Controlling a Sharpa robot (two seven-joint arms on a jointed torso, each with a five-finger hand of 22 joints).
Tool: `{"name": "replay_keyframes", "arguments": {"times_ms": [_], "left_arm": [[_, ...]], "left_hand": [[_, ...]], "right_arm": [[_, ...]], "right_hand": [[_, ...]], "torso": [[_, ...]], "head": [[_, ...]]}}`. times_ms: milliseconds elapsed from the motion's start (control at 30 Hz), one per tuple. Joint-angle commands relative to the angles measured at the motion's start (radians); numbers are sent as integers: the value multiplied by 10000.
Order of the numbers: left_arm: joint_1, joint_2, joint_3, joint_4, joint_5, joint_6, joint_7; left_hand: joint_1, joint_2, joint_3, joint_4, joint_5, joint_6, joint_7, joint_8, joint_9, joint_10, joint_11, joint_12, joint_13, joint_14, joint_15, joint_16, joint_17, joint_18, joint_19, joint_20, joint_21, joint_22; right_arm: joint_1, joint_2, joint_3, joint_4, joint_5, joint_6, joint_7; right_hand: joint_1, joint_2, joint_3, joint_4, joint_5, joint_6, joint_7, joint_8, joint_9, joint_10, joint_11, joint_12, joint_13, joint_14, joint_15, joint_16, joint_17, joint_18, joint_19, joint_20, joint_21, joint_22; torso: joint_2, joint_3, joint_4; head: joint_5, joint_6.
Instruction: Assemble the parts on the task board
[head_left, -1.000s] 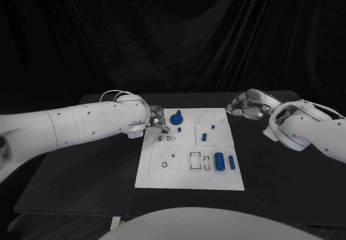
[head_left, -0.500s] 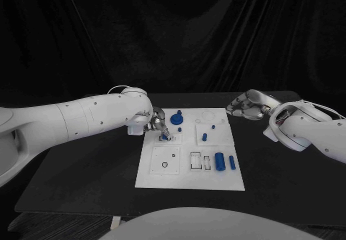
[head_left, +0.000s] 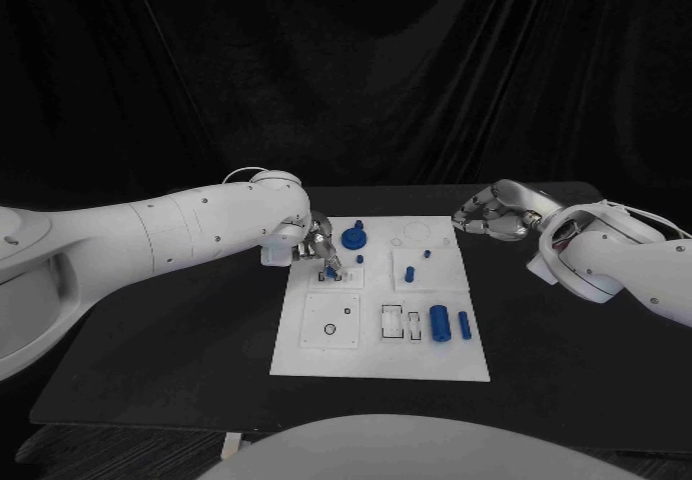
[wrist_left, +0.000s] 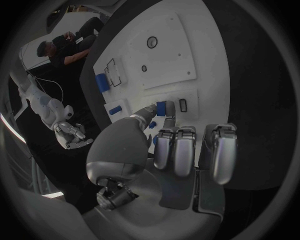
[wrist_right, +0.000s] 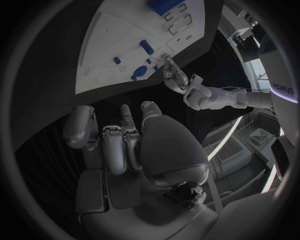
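Left hand pinches a small blue part over the task board – right hand curled, holding nothing, just beside the board's far corner.

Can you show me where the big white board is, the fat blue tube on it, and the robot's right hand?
task board (head_left: 378, 360): head view, bare near part.
fat blue tube (head_left: 438, 323): head view, middle of its side.
right hand (head_left: 488, 214): head view, middle of the curled fingers.

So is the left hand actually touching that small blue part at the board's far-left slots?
Touching. In the left wrist view, the left hand pinches the small blue part between thumb and fingertip, right over the task board.
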Motion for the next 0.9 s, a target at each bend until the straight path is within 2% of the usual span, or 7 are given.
{"name": "replay_keyframes", "arguments": {"times_ms": [33, 467, 900], "left_arm": [[21, 53, 9, -44, 52, -82, 68], [-94, 301, 8, -309, -144, -68, 181], [-177, 319, 7, -396, -154, -185, 227]], "left_hand": [[20, -1, 45, 11, -43, 58, 0, -70, -14, 1026, -40, -5, 2635, 1058, -55, 27, 2634, 82, 680, -14, 0, 2443], [-2, 56, 71, 49, -57, 53, 21, -107, -49, 1026, -28, -5, 2635, 1058, -51, 27, 2634, 88, 665, -13, -22, 2435], [-1, 67, 82, 50, -59, 47, 23, -126, -65, 1026, -24, -5, 2635, 1058, -47, 27, 2634, 93, 651, -11, -43, 2427]], "right_arm": [[-22, -8, 8, 16, -48, 70, -142], [-22, -13, 8, 36, -48, 66, -128], [-33, -15, 8, 38, -48, 77, -113]], "right_hand": [[122, 10, 64, 9, 65, -17, 43, -35, -17, 1050, 41, -56, 2605, 928, 37, -47, 2050, 107, -61, 9, -69, 1327], [130, 10, 76, 13, 61, -17, 45, -38, -19, 1046, 42, -59, 2601, 925, 39, -55, 2041, 110, -70, 11, -88, 1322], [135, 8, 83, 14, 59, -17, 47, -40, -20, 1043, 44, -62, 2597, 921, 40, -65, 2030, 112, -74, 12, -99, 1320]], "torso": [[1, 1, -2], [1, 3, 2], [5, 1, 1]], "head": [[-4, 2], [-17, 2], [-13, 2]]}}
